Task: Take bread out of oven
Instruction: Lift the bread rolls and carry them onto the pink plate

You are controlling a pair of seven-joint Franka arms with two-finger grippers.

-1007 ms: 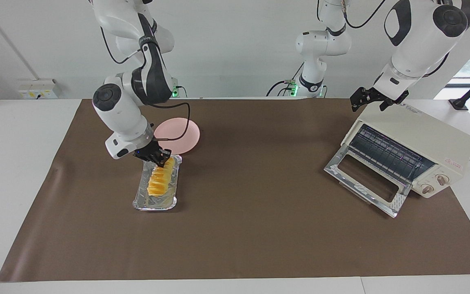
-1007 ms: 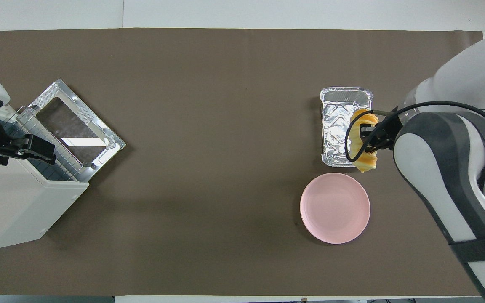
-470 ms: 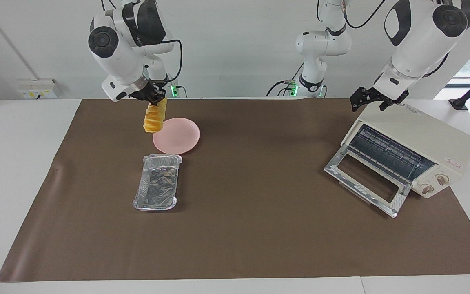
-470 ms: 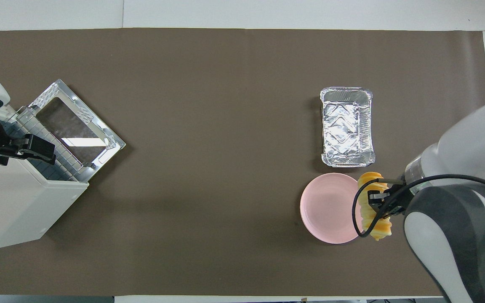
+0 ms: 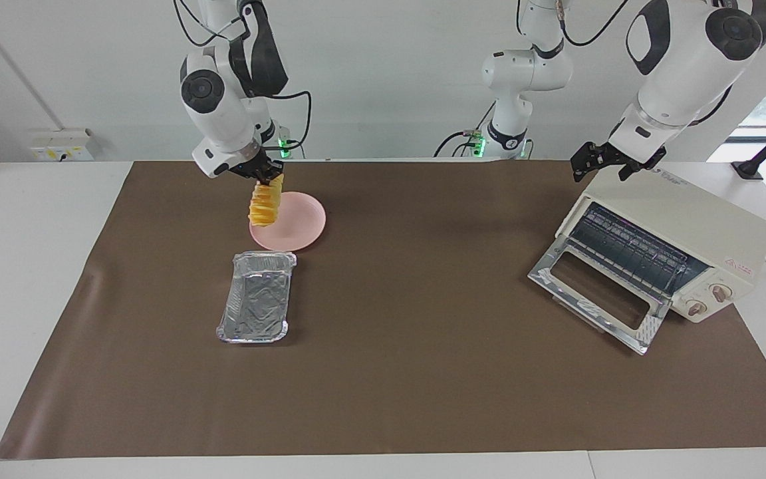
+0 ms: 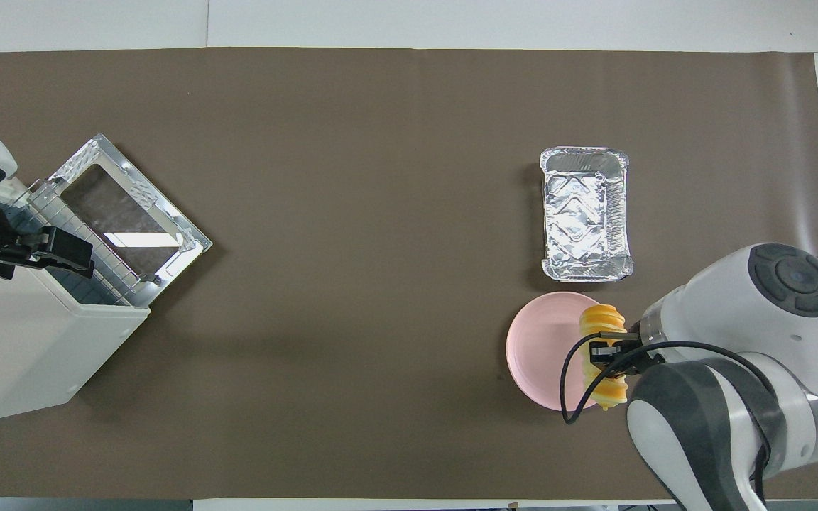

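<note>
**A:** The right gripper (image 5: 264, 174) pinches the bread (image 5: 266, 203) by its middle. It hangs over the plate (image 5: 303, 226).

**B:** Go down slow and lay it flat, then let go.

**A:** The left gripper (image 5: 612, 159) waits over the oven (image 5: 702, 219), door open. Its jaws are open.

**B:** The tray (image 5: 256, 303) sits on the brown mat (image 5: 423, 332), white wall around.

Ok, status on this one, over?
Right gripper shut on bread, hanging over pink plate. Left gripper waits above oven, door open. Foil tray empty. Nothing in the way.
</note>
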